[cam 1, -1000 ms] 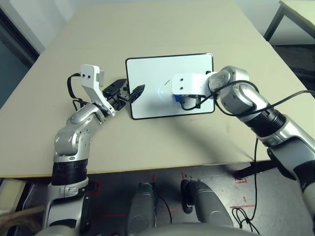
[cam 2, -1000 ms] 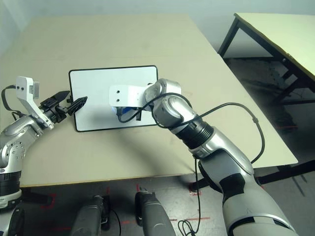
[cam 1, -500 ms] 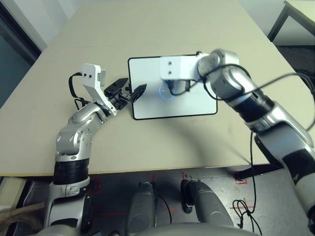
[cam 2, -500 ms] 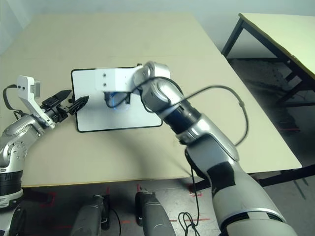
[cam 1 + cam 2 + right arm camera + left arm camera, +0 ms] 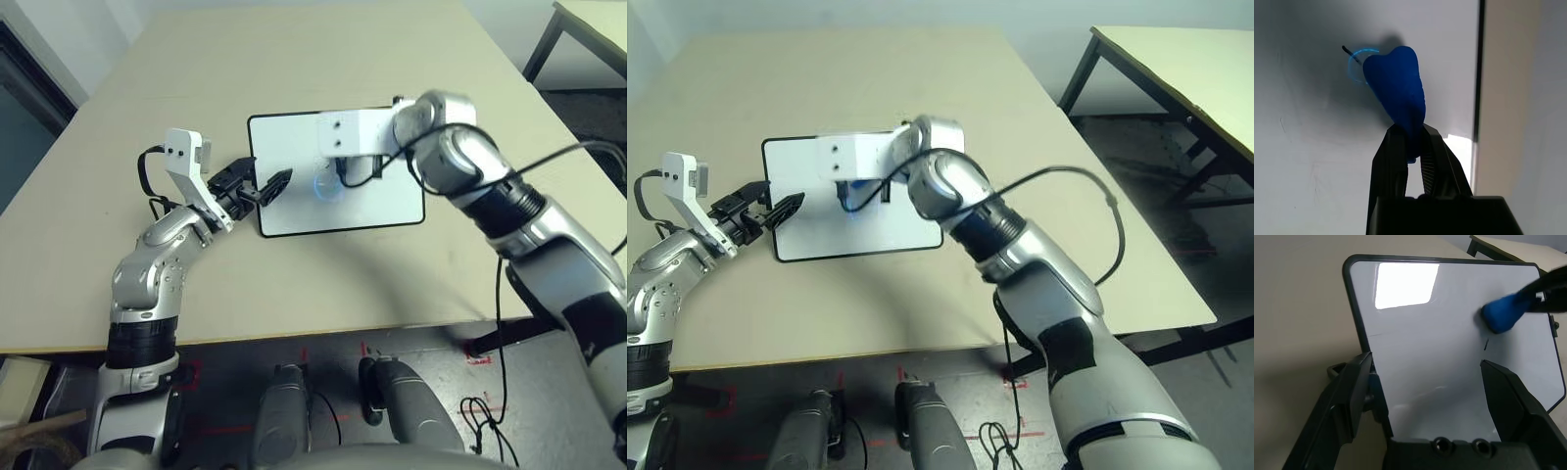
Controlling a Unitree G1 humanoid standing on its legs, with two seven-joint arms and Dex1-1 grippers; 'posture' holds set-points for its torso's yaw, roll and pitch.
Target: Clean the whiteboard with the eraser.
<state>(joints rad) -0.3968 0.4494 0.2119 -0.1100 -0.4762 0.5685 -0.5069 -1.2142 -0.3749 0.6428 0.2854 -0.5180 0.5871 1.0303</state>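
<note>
Judged at wiping stage: eraser [image 5: 1398, 83] pinched in closed right end effector [image 5: 1409, 133], over whiteboard [image 5: 377, 211] on table [image 5: 294, 294]. Left end effector [image 5: 1426, 358] wide open, empty, at board's left edge. Next: press down, sweep across short dark mark [image 5: 1348, 51] just beside eraser.

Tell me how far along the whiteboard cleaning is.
Most of the whiteboard already looks white. In hand, the right gripper pinches the blue eraser over the board. Left to do: a short dark mark near the eraser, and perhaps some faint streaks. The left gripper stands open at the board's edge.
</note>
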